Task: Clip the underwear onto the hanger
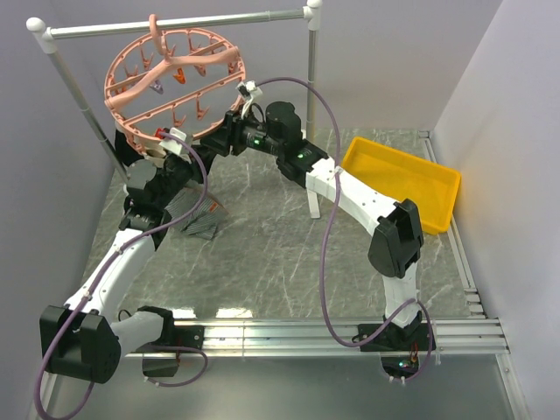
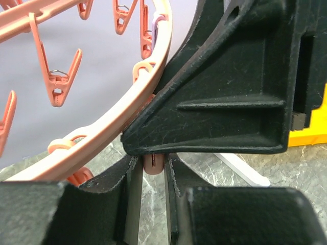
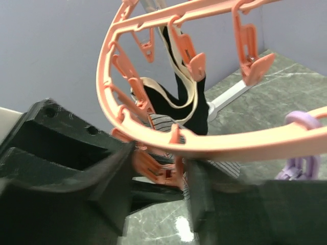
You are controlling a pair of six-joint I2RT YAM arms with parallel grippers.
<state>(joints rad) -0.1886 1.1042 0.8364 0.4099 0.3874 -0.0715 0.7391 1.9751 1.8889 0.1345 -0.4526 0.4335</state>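
The underwear (image 1: 194, 219) is seen hanging at the hanger's rim under the left arm. It is partly covered by that arm, so its full outline is hidden. Through the ring only a strip of its stripes is made out from the right wrist.

The hanger (image 3: 240, 145) is hung from the grey rail (image 1: 175, 24) and is tilted. It is cut off at the edges of both wrist views. Much of the left wrist view is blocked by a black housing (image 2: 240, 76).

The left hand (image 2: 152, 176) is clenched on the tail of a pink clip (image 2: 153, 162) just below the rim.

The right hand (image 3: 162, 176) is blurred. Its fingers are set either side of an orange clip (image 3: 148, 166) under the rim, but whether that clip is squeezed cannot be told.

A purple clip (image 3: 301, 153) is seen near the frame edge. A yellow tray (image 1: 411, 166) is seen to the right.

A white tag (image 1: 178, 135) is carried on the left wrist cable, too small for any writing to be read.
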